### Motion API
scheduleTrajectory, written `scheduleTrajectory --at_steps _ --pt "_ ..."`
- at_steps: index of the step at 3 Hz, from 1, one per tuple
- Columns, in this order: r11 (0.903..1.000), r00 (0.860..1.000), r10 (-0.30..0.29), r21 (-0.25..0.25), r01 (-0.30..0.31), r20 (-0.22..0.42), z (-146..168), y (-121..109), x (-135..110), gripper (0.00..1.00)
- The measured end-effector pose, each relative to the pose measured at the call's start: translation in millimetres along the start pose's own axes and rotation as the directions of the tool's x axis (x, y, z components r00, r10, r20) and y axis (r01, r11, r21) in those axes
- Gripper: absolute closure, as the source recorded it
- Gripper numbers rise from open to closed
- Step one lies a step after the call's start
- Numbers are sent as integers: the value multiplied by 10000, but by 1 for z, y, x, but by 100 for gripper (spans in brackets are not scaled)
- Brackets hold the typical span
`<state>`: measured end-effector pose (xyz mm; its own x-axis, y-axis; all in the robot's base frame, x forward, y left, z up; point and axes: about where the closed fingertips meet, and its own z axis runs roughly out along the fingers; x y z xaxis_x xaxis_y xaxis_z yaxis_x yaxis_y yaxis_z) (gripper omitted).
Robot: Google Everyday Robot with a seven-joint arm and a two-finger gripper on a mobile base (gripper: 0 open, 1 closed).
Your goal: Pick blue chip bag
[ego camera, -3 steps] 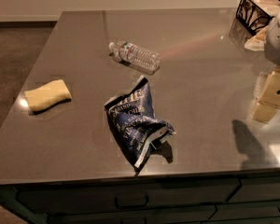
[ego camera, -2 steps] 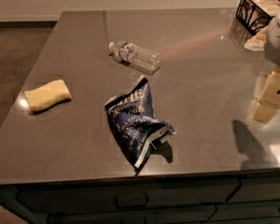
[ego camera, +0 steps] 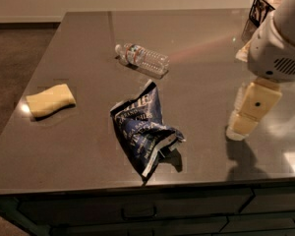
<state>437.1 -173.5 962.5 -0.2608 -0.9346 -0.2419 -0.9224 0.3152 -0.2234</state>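
Note:
The blue chip bag point(ego camera: 142, 132) lies crumpled on the grey table point(ego camera: 78, 156), near the front edge at the middle. It is dark blue foil with white lettering and pale edges. My gripper point(ego camera: 239, 126) hangs on the white and cream arm at the right, well above the table top. It is to the right of the bag, well apart from it, and holds nothing that I can see.
A clear plastic water bottle point(ego camera: 142, 59) lies on its side behind the bag. A yellow sponge point(ego camera: 50, 100) lies at the table's left. A dark box point(ego camera: 263, 5) stands at the back right corner, partly behind my arm. Drawer fronts run below the front edge.
My arm and gripper have moved left, toward the bag, and slightly lower. The bag, bottle and sponge have not moved.

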Motion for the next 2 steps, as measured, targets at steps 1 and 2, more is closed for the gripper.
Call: scheduleTrajectory --at_steps 1,2 --pt "9982 9996 219 -557 -208 194 29 18 -38 0" --pt "9926 9995 132 -1212 -95 302 63 46 -82 0"
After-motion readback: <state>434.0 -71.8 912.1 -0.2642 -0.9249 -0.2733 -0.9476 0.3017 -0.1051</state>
